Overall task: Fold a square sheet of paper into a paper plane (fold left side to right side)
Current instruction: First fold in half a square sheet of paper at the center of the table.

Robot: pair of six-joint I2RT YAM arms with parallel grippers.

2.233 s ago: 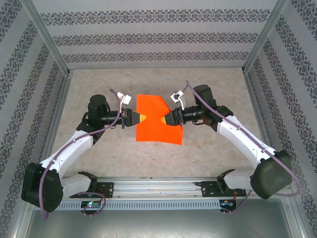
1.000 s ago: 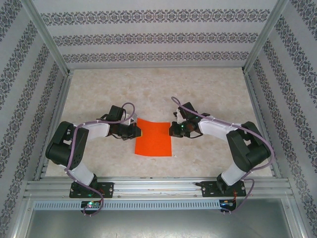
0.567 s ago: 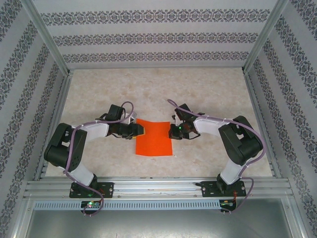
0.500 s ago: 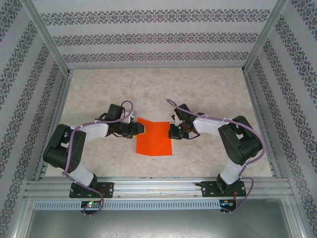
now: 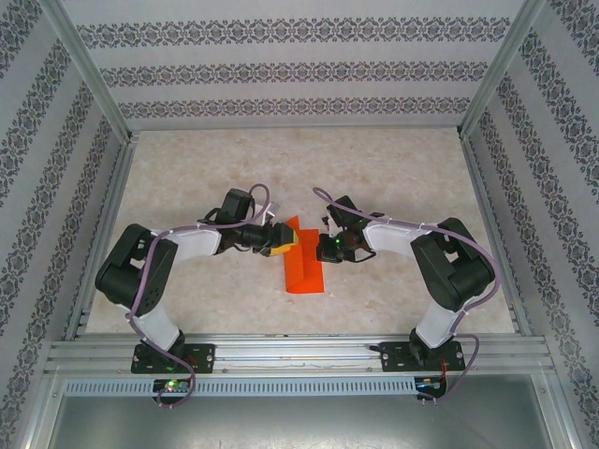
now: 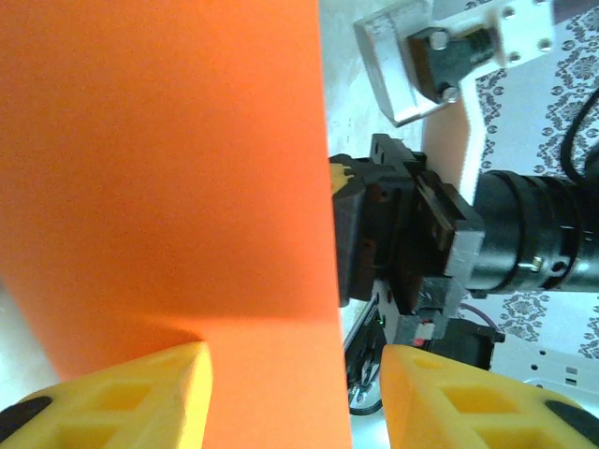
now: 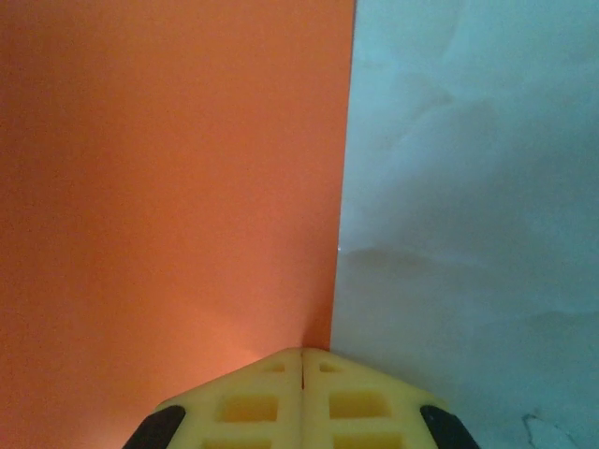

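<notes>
Two pincers meet over the fold. The left pincer (image 5: 284, 240), a second ago at the left edge of the square sheet of paper (image 5: 305, 272), now stands spread, having pushed that edge across toward the right pincer (image 5: 327, 248). That one's fingers stay pressed together at the right edge. The sheet shows as a narrow strip on the tabletop (image 5: 402, 187). The fold looks only partway over, and its crease probably still needs pressing.

The beige mottled table (image 5: 187, 168) carries 1 narrow orange sheet of paper (image 5: 305, 276) near its middle.
</notes>
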